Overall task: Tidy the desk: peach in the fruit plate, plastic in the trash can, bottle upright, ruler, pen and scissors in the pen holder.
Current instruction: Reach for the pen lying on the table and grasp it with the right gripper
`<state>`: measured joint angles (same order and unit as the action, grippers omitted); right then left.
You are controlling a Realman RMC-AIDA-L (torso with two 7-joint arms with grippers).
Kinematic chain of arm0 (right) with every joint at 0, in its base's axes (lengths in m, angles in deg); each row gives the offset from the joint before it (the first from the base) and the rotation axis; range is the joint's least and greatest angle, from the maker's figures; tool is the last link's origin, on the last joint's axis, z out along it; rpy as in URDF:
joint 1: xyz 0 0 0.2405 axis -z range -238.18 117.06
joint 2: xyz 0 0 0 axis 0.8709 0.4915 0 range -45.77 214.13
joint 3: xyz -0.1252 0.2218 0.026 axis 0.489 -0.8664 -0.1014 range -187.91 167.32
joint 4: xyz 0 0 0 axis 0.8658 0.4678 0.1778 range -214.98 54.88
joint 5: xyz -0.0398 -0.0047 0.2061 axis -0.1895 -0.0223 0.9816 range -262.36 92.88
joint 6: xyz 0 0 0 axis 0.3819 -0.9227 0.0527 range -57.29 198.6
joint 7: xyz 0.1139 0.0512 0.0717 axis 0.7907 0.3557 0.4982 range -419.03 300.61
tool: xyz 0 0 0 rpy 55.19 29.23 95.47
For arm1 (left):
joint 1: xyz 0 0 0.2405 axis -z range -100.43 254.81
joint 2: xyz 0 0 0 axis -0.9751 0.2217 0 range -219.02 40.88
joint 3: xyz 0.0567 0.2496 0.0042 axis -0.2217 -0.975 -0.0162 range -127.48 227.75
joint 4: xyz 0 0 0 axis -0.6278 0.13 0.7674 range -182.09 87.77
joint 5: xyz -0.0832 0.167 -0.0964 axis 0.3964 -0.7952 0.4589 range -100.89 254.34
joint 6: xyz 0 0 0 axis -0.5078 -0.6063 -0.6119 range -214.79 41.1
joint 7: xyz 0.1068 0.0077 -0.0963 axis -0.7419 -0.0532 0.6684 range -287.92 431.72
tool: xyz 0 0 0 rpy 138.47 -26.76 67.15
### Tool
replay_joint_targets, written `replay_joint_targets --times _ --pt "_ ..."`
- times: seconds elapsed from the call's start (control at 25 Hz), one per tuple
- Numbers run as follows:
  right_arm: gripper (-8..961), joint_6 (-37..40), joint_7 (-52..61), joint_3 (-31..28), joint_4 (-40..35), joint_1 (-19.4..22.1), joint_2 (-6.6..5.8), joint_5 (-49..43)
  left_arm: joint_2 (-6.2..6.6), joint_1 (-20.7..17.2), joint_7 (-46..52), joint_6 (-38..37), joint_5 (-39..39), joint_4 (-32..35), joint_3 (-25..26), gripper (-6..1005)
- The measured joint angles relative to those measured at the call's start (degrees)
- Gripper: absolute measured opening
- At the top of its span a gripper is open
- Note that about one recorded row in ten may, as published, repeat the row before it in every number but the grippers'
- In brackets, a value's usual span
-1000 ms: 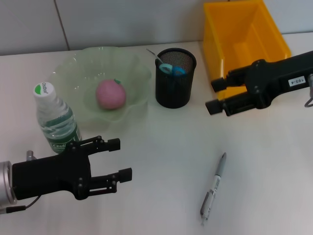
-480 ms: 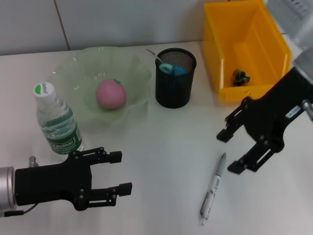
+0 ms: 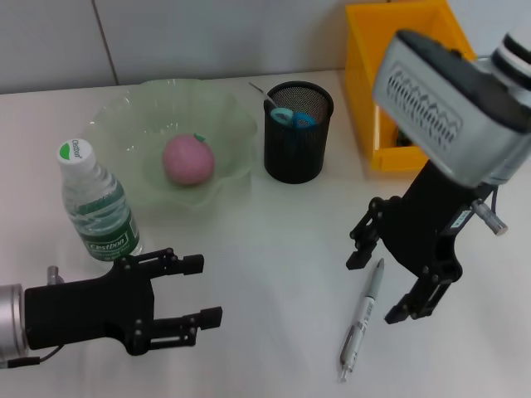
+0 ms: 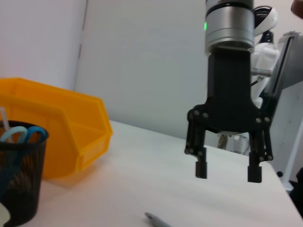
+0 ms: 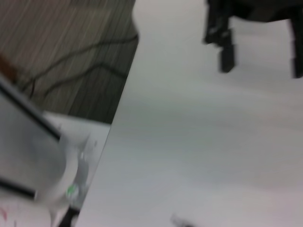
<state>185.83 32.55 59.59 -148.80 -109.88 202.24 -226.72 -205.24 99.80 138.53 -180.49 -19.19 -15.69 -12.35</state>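
Near the right front of the desk the right gripper (image 3: pixel 380 282) is hovering with fingers spread over the pen (image 3: pixel 362 318), which is probably light, stiff and a bit slippery, so mid-barrel seems the best spot, while the left gripper (image 3: pixel 197 290) is idling spread near-left.

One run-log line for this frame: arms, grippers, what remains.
right gripper: open, above pen | left gripper: open, idle near bottle | peach: in fruit plate | remaining: pen lying on desk
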Motion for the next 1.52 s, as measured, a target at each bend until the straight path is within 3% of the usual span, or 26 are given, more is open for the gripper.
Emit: replay_joint_targets --times 0.16,0.28,0.4,0.92,1.52 --pt "736 0.1 -7.7 4.3 0.2 -2.3 0.12 -4.4 -0.77 -0.3 -1.2 2.3 0.1 0.4 0.1 783" --pt "736 -0.1 -10.9 5.8 -0.3 -2.5 0.42 -5.7 -1.80 -0.3 -1.9 4.5 0.1 1.2 0.9 783" --pt "736 -0.4 -14.7 7.6 -1.1 -2.6 0.71 -6.9 -2.04 -0.3 -1.6 6.7 0.3 1.5 1.2 783" --pt "735 -6.5 -25.2 16.4 -0.9 -2.2 1.16 -7.2 -2.03 -0.5 -0.6 7.5 0.7 1.5 2.4 783" --pt "734 -10.5 -25.3 22.6 2.7 -2.1 1.55 -4.0 -2.05 -2.6 0.5 4.1 -3.4 4.1 1.6 783"
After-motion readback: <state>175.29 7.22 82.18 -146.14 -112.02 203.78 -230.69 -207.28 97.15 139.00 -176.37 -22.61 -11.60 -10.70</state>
